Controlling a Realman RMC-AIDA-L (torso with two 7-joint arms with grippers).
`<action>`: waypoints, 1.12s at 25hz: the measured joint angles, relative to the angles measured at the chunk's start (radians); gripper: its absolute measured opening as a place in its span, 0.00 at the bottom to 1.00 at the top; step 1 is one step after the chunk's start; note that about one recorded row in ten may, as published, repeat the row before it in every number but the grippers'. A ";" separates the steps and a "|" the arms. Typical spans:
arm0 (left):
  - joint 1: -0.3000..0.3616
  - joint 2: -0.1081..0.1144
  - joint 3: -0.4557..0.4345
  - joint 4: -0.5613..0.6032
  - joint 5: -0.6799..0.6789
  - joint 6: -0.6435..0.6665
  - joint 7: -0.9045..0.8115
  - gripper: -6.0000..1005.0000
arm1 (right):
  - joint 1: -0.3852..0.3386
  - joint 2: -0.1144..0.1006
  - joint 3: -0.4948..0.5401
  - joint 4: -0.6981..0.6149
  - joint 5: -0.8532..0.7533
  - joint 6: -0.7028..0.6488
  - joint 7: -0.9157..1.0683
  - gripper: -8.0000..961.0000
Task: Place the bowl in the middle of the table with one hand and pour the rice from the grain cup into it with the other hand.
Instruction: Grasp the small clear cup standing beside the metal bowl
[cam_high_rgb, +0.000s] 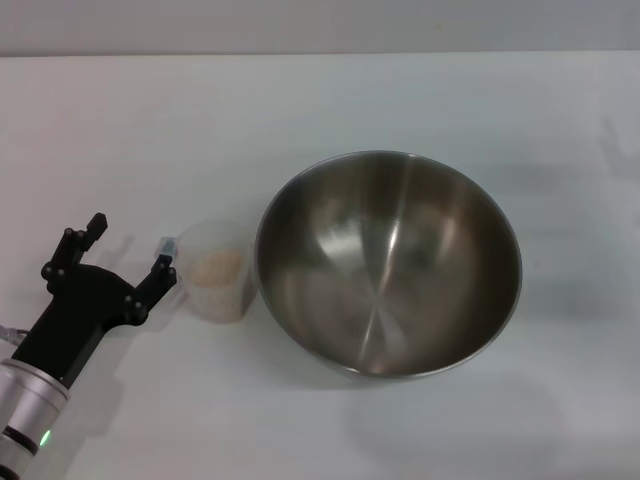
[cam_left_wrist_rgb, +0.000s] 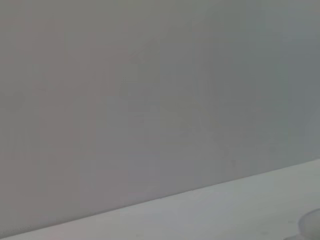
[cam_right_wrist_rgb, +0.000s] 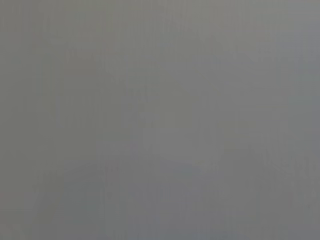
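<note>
A large steel bowl (cam_high_rgb: 388, 262) stands on the white table (cam_high_rgb: 320, 100), a little right of centre, and it looks empty. A small clear grain cup (cam_high_rgb: 218, 270) with pale rice (cam_high_rgb: 216, 267) in it stands upright against the bowl's left side. My left gripper (cam_high_rgb: 128, 250) is open at the left of the cup, one fingertip (cam_high_rgb: 165, 262) close to the cup's side, the other farther left. It holds nothing. The right gripper is out of view. The left wrist view shows a wall, a strip of table (cam_left_wrist_rgb: 225, 215) and the cup's edge at the lower right.
The table's far edge meets a grey wall (cam_high_rgb: 320, 25). The right wrist view shows only plain grey.
</note>
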 joint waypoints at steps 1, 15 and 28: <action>-0.001 0.000 0.000 0.000 0.001 -0.001 0.000 0.84 | 0.001 0.000 0.000 0.000 0.000 0.002 0.000 0.61; 0.004 -0.001 0.010 -0.014 0.007 -0.002 0.000 0.53 | 0.003 0.000 -0.002 0.000 0.001 0.006 0.002 0.61; -0.004 -0.002 -0.003 -0.027 0.001 0.009 0.000 0.14 | 0.006 -0.003 -0.007 -0.001 0.000 0.006 0.000 0.61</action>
